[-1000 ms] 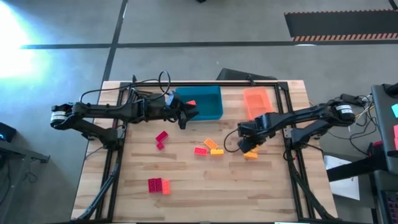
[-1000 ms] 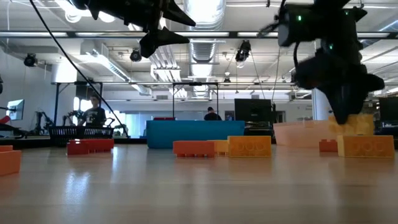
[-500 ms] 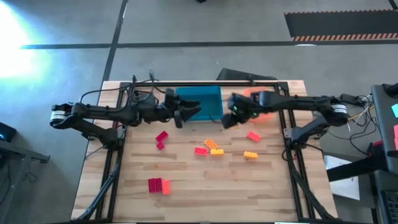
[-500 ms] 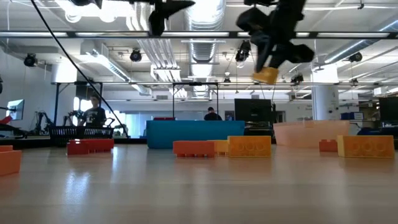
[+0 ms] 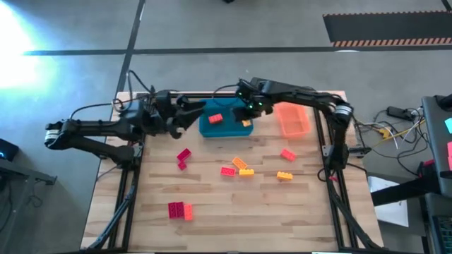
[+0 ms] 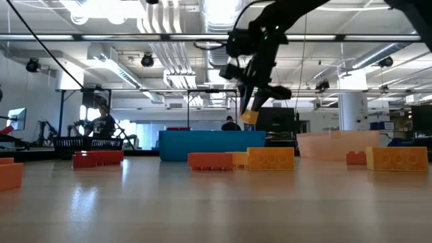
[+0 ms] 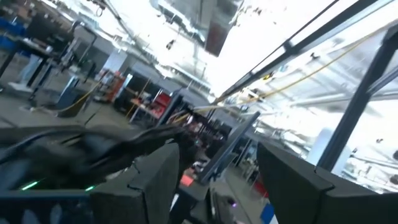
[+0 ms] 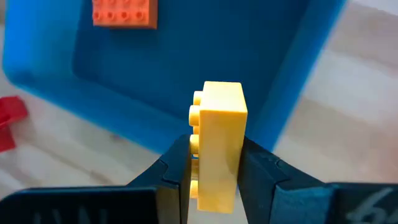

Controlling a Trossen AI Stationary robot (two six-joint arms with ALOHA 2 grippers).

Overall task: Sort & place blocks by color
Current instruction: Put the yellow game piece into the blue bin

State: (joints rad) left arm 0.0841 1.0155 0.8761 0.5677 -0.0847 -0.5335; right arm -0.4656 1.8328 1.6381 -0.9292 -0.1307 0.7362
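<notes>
My right gripper point(image 5: 247, 117) reaches over the blue tray point(image 5: 227, 130) and is shut on a yellow block point(image 8: 217, 143). In the low view that block point(image 6: 250, 116) hangs above the tray point(image 6: 211, 145). One orange-red block point(image 5: 215, 118) lies inside the tray. My left gripper point(image 5: 188, 117) is open beside the tray's left end, touching nothing; its wrist view looks up into the room. Several red, magenta, orange and yellow blocks point(image 5: 239, 167) lie loose on the table. My right gripper pinches the yellow block between its two fingers point(image 8: 177, 168), one on the studded face point(image 8: 195, 144), the other on the opposite face. The fingers come from above, pointing down. The block is lifted clear, standing on edge over the tray's right part.
An orange tray point(image 5: 292, 118) stands right of the blue one at the far edge. Loose blocks: red-magenta pair point(image 5: 183, 156), red one point(image 5: 287, 154), yellow one point(image 5: 284, 176), magenta and orange ones point(image 5: 179, 209) near the front. Black frame rails run along the table's sides.
My right gripper rose from the yellow blocks at the table's right middle with one yellow block and carried it toward the far left, over the blue tray. My left arm drew back toward the table's left edge, off the tray.
</notes>
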